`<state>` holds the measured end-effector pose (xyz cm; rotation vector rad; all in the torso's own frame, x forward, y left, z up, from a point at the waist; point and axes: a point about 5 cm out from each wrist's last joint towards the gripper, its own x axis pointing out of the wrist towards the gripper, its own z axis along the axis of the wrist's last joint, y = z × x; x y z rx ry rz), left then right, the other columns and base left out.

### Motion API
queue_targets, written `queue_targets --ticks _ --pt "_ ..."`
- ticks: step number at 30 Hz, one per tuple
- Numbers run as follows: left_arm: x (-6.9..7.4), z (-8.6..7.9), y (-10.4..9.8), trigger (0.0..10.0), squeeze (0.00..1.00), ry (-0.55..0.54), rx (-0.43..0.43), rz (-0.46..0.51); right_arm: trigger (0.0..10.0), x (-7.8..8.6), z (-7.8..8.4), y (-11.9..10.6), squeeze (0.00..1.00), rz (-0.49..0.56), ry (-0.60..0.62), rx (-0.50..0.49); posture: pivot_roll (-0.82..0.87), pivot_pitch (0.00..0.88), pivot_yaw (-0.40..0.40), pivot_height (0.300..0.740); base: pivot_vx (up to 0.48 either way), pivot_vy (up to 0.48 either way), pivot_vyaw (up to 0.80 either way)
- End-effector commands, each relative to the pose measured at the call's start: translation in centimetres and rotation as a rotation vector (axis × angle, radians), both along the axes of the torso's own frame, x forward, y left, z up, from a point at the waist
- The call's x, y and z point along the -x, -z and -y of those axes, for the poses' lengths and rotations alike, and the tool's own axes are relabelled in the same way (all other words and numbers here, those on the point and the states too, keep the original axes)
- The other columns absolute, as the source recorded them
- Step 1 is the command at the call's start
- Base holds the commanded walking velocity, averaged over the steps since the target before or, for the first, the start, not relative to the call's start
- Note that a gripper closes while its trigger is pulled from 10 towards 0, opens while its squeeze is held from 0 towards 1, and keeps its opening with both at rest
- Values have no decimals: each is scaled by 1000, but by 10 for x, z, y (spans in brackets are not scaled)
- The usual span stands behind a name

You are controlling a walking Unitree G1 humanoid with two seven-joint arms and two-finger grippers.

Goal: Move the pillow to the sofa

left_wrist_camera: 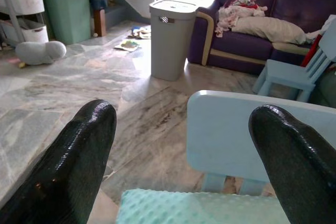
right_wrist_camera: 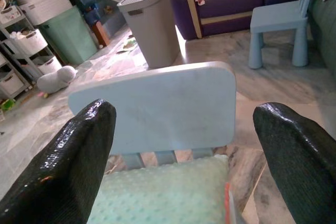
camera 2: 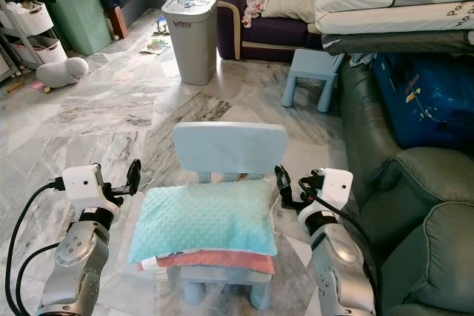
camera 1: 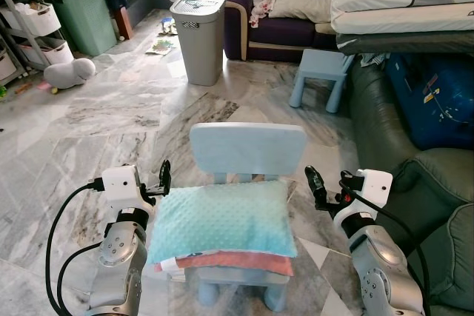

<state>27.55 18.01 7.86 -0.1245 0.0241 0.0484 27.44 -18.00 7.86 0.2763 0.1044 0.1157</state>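
From the head, left eye: a mint pillow [camera 1: 221, 220] lies flat on the seat of a small pale-blue chair [camera 1: 248, 147], over a pink layer and a white one. The left hand [camera 1: 164, 177] sits at the pillow's nine o'clock corner, just beside it; the right hand [camera 1: 315, 184] waits off its three o'clock edge, apart from it.

Right eye, same scene: a dark green sofa [camera 2: 415, 183] runs along at three o'clock, a purple sofa [camera 2: 285, 20] at twelve, a grey bin [camera 2: 191, 35] before it.

Left wrist: both black fingers [left_wrist_camera: 68, 166] spread wide, nothing between them, pillow edge and chair back ahead.

Right wrist: fingers [right_wrist_camera: 68, 161] wide apart too, empty, chair back and pillow between them in the view.
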Motion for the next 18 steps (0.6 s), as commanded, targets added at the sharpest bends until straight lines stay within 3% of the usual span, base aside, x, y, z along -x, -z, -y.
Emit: queue_targets --ticks 1,10,15,18 --pt "-1 0 -2 10000 0 24 12 -1 10000 -2 0 -2 0 -7 -15 1 -126 3 23 740 0 0 0" --pt "5 1 1 10000 0 55 9 -19 10000 -1 -3 -5 0 -4 -30 3 -125 34 23 740 0 0 0" --pt "19 0 7 10000 0 58 3 -59 10000 13 -6 3 0 -49 -58 14 -120 90 17 740 0 0 0" --pt "35 -2 14 10000 0 59 -6 -96 10000 28 -7 11 0 -95 -76 24 -116 148 8 740 0 0 0"
